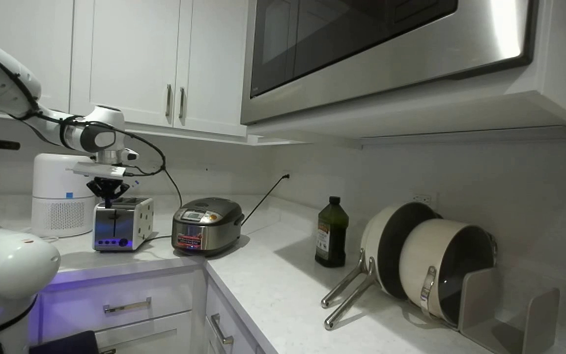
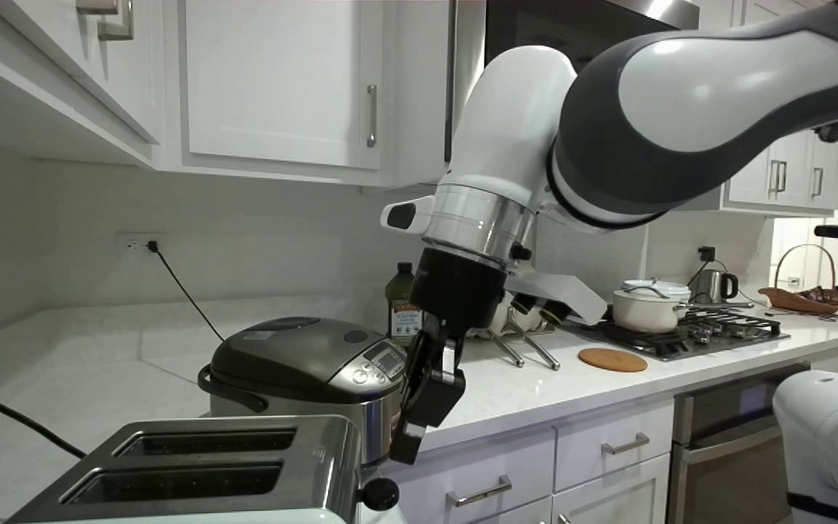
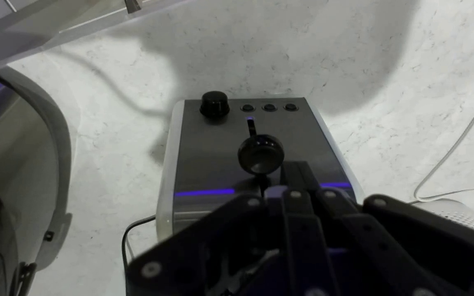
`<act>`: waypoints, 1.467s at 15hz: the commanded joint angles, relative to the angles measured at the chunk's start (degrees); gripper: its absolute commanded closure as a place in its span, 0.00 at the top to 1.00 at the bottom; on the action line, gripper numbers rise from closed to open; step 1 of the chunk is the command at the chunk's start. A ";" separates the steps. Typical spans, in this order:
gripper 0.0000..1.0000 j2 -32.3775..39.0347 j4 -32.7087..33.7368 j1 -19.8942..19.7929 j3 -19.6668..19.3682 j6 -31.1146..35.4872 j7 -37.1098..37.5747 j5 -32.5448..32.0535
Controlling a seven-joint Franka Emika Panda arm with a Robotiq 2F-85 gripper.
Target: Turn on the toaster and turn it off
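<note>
The silver toaster [image 1: 114,227] stands on the counter, its front panel tinted blue. It also shows in an exterior view [image 2: 321,455], at the bottom, and from above in the wrist view [image 3: 208,156]. Its round black lever knob [image 3: 261,155] sits on the vertical front slot, also visible close below the top edge in an exterior view [image 2: 380,493]. A black dial [image 3: 214,105] and several buttons are on the front's lower part. My gripper [image 3: 296,166] is shut and empty, pointing down. Its fingertips [image 2: 406,447] are just above and beside the lever knob; contact cannot be told.
A round steel cooker [image 1: 208,226] stands beside the toaster. A white cylindrical appliance [image 1: 62,216] is on its opposite side. A dark bottle [image 1: 332,233] and pans [image 1: 423,268] are further along the counter. Cabinets [image 1: 130,59] hang above.
</note>
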 commanded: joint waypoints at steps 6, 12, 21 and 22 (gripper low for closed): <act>0.01 5.51 1.81 1.09 -0.46 3.61 0.89 -1.95; 0.01 8.65 2.70 0.53 -1.03 4.96 0.78 -3.34; 0.01 11.93 3.31 -0.15 -1.45 5.10 0.69 -3.41; 0.01 11.97 3.20 -0.22 -1.40 4.95 0.82 -3.53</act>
